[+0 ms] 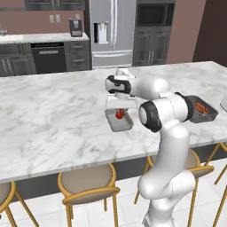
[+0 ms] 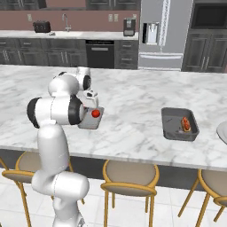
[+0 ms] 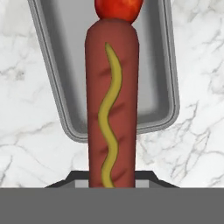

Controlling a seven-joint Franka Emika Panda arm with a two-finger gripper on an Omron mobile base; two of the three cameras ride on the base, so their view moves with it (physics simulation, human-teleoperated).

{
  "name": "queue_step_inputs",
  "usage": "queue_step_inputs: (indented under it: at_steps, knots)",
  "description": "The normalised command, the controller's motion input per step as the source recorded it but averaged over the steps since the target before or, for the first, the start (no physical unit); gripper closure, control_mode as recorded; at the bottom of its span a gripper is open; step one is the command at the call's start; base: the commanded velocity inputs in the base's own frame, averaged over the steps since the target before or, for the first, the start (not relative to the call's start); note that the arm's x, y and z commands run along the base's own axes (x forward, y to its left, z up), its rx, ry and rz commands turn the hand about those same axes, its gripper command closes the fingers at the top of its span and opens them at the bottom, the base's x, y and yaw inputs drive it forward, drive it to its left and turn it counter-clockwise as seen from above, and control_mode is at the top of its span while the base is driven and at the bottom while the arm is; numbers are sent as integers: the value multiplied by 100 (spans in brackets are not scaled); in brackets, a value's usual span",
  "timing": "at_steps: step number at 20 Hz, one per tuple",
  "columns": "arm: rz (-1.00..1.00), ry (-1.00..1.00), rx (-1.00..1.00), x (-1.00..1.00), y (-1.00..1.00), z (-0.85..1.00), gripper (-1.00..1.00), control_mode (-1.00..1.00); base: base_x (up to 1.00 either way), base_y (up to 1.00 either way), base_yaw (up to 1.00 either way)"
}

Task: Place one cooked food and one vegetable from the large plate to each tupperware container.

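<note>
Hand view puts the sausage (image 3: 112,105) dead centre: a long red-brown cooked piece with a wavy mustard line down it, running from the 6 o'clock edge up to 12 o'clock. My guess is that it is light, a bit springy and smooth-skinned, so it could slide or swing if pinched too near one end; the middle of its length would be the safest place to hold, squeezing gently so the skin isn't crushed. Right now it seems to be taken by its lower end, where it disappears between the dark finger tips (image 3: 146,176) at 6 o'clock.

Just past its far tip, at 12 o'clock, sits a red tomato (image 3: 118,8), already lying in the near tupperware container (image 3: 157,87), whose grey floor shows on either side of the sausage. The sausage hangs above that tub, not yet lying in it as far as I can judge.

From the left base view the gripper (image 1: 119,109) is closed around the sausage, pointing down over the tub, with the red tomato just below at 6 o'clock. The second tupperware container (image 2: 170,122) stands well apart towards 3 o'clock in the right base view and already carries food (image 2: 186,125). A sliver of the large plate (image 2: 223,132) peeks in at the 3 o'clock edge, on the marble counter (image 2: 133,93).
</note>
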Motion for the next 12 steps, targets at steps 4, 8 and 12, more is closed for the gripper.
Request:
queue_step_inputs:
  at_steps: [4,8,12]
  knots:
    - [-1,3,0,33,6,-41,100,-100,0,0,0]
    - [3,1,0,20,7,-47,100,-100,0,0,0]
    - [21,1,0,23,0,-18,100,-100,0,0,0]
